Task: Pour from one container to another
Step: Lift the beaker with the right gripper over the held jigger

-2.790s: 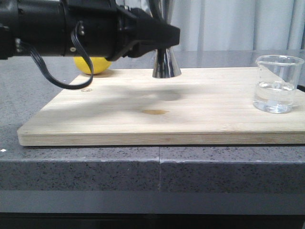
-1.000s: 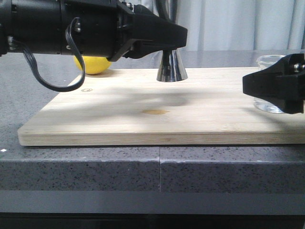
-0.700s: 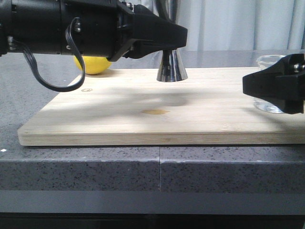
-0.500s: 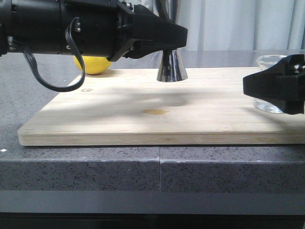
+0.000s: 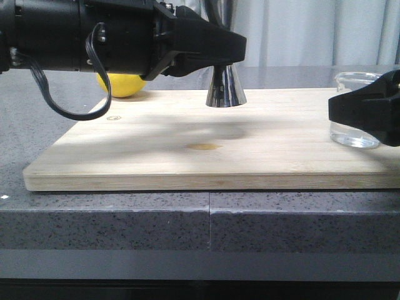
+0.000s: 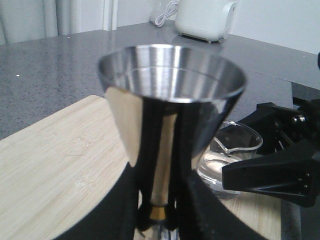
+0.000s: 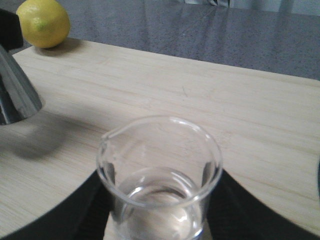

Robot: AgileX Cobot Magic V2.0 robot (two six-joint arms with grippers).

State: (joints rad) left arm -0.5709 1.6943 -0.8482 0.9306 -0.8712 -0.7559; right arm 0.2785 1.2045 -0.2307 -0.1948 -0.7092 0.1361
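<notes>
One wooden board [image 5: 206, 147] lies nearest, w/ one beaker, one jigger and one lemon counted on or above it. At approx. 3 o'clock of the board stands the clear glass beaker [image 5: 354, 109], some clear liquid inside; the right gripper [image 5: 369, 115] has one finger on each side of it, but if the pads really press the glass I cannot tell. Farther back, at 12 o'clock, the steel jigger [image 5: 225, 87] is held upright above the board, and the left gripper [image 5: 215, 53] is clamped on its narrow waist. Farthest, at 10 o'clock, the yellow lemon [image 5: 122, 85] lies on the board's back left corner.
</notes>
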